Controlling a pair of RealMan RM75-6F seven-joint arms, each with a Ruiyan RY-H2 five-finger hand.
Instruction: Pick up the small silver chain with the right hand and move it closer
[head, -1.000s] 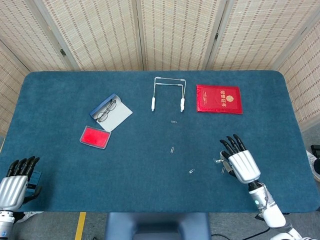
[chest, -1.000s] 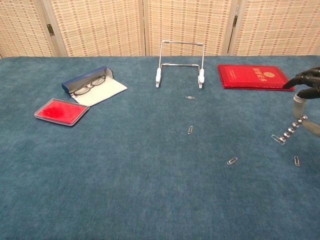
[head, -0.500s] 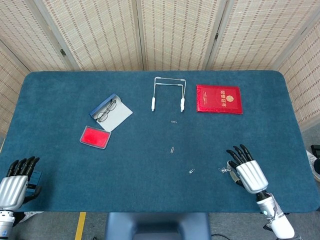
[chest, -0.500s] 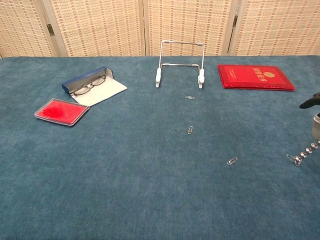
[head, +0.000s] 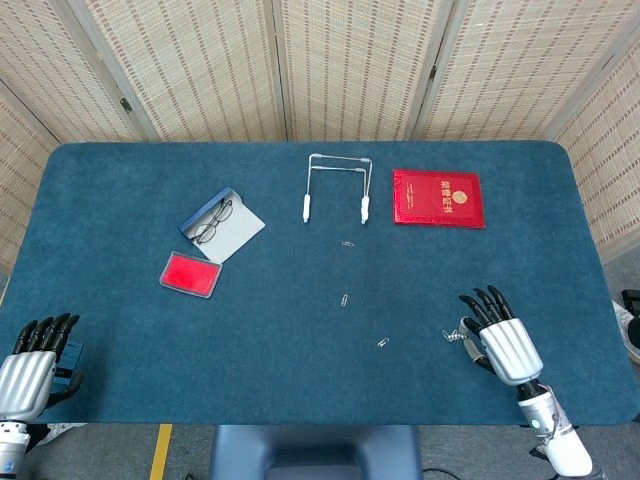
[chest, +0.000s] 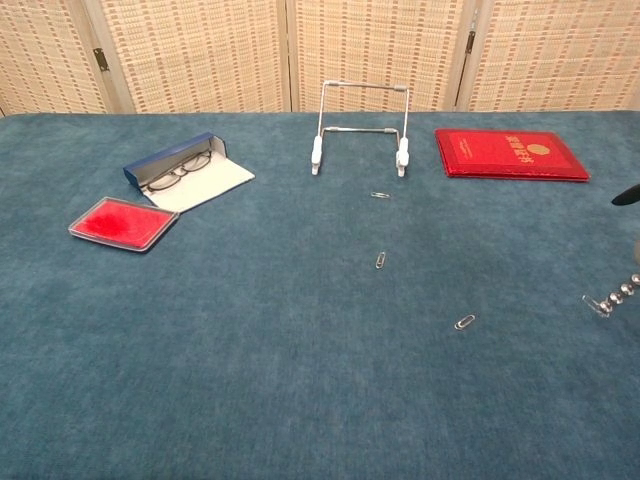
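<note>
The small silver bead chain (head: 453, 335) sticks out to the left of my right hand (head: 503, 346), which holds its other end near the table's front right edge. In the chest view the chain (chest: 612, 297) hangs at the right border, its free end low over the blue cloth, and only a dark fingertip (chest: 628, 194) of that hand shows. Whether the chain's end touches the cloth I cannot tell. My left hand (head: 33, 366) rests off the front left corner of the table, fingers extended and holding nothing.
Three paper clips (head: 383, 342) (head: 345, 299) (head: 347, 244) lie mid-table. A wire stand (head: 337, 187) and red booklet (head: 438, 198) sit at the back. A glasses case (head: 220, 223) and red flat box (head: 190, 273) lie to the left.
My right hand has drawn toward the front right edge of the table, carrying the chain with it. The left hand has stayed still.
</note>
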